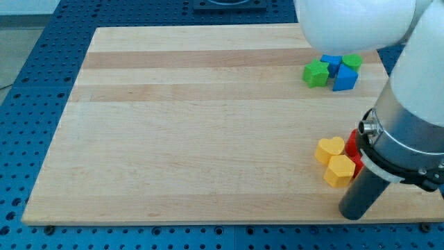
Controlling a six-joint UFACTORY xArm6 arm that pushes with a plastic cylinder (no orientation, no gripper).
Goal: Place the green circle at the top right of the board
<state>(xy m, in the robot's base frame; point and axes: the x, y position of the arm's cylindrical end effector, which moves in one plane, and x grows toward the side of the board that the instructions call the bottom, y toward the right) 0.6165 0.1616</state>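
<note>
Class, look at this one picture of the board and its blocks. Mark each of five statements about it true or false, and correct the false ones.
1. The blue blocks sit near the view's top right of the board. True.
2. The two yellow blocks lie at the view's left edge. False: they lie at the view's lower right.
3. My tip is below and right of the yellow blocks. True.
4. A red block shows beside the yellow ones, partly hidden by the arm. True.
5. The green blocks are apart from the blue ones, at board centre. False: one green block and another green block flank the blue cluster.
</note>
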